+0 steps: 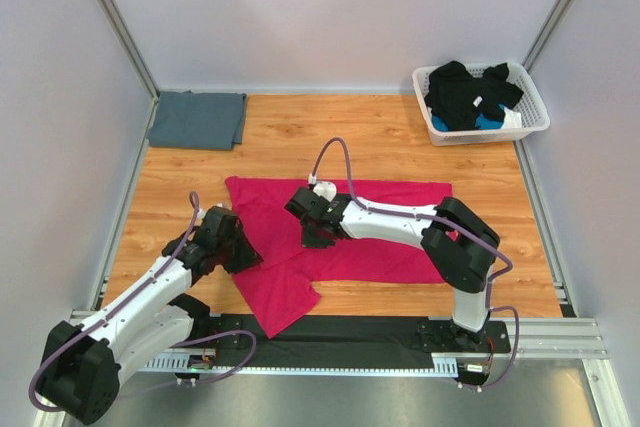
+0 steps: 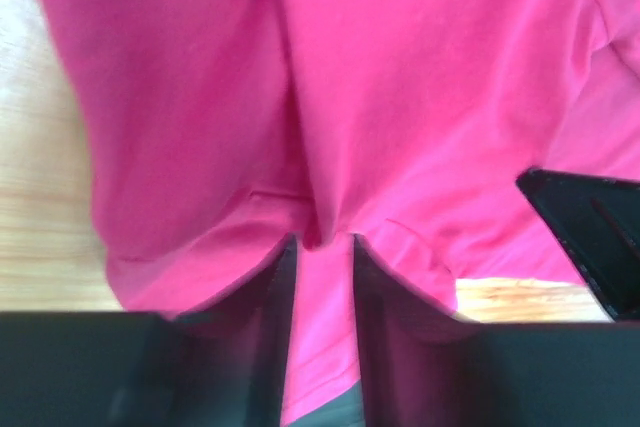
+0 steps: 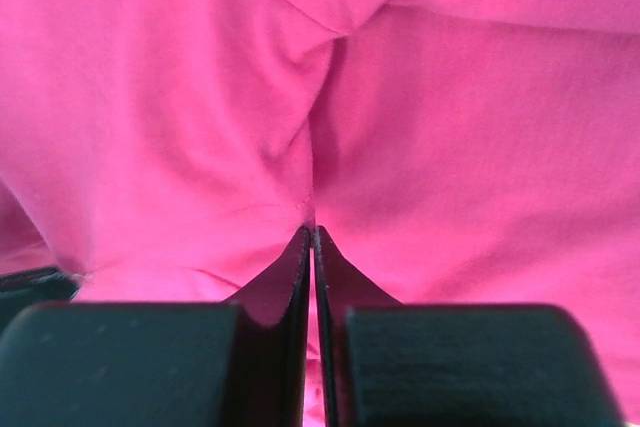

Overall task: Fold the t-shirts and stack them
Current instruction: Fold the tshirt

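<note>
The magenta t-shirt lies spread across the middle of the wooden table, with one part trailing toward the lower centre of the overhead frame. The left gripper sits at the shirt's left edge. Seen from its own wrist camera, this gripper has its fingers a little apart with pink cloth showing beyond the gap, so it does not pinch the shirt. The right gripper rests on the cloth nearer the shirt's middle. From its wrist camera, that gripper shows tips pressed almost together on a pucker of the fabric. The blue-grey t-shirt lies folded flat at the upper left, well apart. A white basket holding dark clothes sits at the upper right.
</note>
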